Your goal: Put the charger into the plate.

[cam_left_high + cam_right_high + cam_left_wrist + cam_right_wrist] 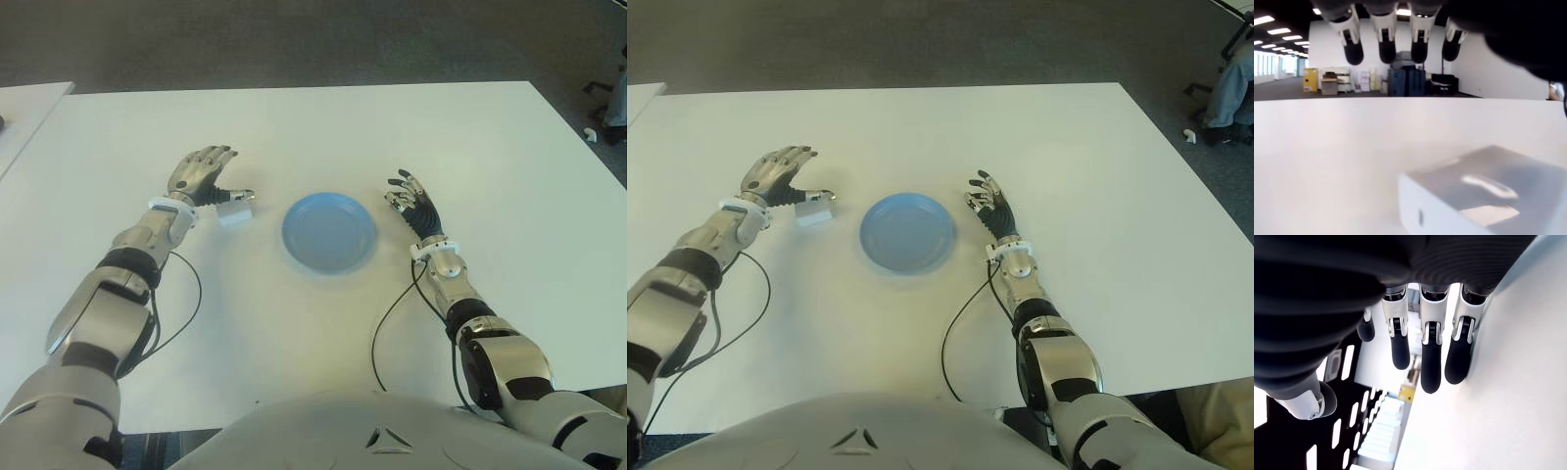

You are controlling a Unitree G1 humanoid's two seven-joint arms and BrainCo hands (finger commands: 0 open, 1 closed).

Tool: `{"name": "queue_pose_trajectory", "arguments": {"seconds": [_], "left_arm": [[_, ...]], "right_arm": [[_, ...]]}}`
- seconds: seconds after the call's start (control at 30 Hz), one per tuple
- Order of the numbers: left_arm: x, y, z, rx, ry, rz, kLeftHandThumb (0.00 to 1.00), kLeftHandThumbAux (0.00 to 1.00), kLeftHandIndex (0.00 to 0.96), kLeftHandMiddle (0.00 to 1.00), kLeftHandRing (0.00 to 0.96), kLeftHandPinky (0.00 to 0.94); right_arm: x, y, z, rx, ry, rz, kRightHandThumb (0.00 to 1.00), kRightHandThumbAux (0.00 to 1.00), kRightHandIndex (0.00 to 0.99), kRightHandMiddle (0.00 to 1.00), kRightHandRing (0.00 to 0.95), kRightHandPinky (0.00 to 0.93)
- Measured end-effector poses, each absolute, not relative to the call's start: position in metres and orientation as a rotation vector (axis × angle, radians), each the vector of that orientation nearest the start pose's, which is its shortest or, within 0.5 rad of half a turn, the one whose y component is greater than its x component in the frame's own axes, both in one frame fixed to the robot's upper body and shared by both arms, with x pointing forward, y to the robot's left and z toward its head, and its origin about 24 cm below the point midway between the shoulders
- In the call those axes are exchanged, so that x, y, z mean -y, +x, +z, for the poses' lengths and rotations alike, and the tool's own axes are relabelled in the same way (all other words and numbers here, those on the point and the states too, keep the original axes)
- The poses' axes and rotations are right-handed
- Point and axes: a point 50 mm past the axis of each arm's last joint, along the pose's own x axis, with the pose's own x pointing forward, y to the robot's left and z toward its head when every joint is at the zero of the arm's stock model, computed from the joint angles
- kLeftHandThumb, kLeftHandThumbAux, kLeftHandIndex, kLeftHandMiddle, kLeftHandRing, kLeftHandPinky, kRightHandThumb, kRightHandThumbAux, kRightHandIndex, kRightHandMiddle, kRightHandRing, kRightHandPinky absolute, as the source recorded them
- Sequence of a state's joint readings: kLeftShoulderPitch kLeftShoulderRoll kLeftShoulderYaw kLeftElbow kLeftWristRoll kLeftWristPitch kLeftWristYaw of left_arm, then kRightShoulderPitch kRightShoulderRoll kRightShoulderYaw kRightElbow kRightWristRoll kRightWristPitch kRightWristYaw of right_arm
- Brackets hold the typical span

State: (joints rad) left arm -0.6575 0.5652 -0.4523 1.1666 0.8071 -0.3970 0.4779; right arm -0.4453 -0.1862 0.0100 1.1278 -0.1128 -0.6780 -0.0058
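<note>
On the white counter (323,127) the small white charger (235,211) lies just to the left of the blue plate (329,233), near it but not touching it. The plate holds nothing, so the main part of the task is not done.

The left hand (201,176) is at the charger. Its fingers (1387,46) are stretched out and spread above the block, and the thumb reaches toward the side of the charger that faces the plate. In the left wrist view the charger sits low under the palm, and the fingers do not wrap around it, so the hand holds nothing for now. It cannot be told if the thumb already touches the charger.

The right hand (411,201) shows just to the right of the plate, with relaxed, slightly bent fingers and nothing between them.

What is left, as it seems: to close the left hand on the charger, lift it, carry it over the plate and put it down there.
</note>
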Motion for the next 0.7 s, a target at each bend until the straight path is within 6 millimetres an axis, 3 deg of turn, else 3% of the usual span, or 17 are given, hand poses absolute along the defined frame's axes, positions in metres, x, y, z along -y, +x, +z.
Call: {"name": "queue_pose_trajectory", "arguments": {"seconds": [0.3, 0.7], "left_arm": [[-0.259, 0.326, 0.017, 0.007, 1.505, -0.098, 0.292, 0.120, 0.000, 0.000, 0.000, 0.000], [-0.259, 0.323, 0.014, 0.019, 1.538, -0.094, 0.286, 0.114, 0.000, 0.000, 0.000, 0.000]], "right_arm": [[0.179, 0.297, -0.020, -0.034, -0.285, 0.112, 0.117, 0.535, 0.000, 0.225, 0.334, 0.367], [0.182, 0.297, -0.020, -0.034, -0.284, 0.103, 0.108, 0.525, 0.000, 0.227, 0.337, 0.382]]}}
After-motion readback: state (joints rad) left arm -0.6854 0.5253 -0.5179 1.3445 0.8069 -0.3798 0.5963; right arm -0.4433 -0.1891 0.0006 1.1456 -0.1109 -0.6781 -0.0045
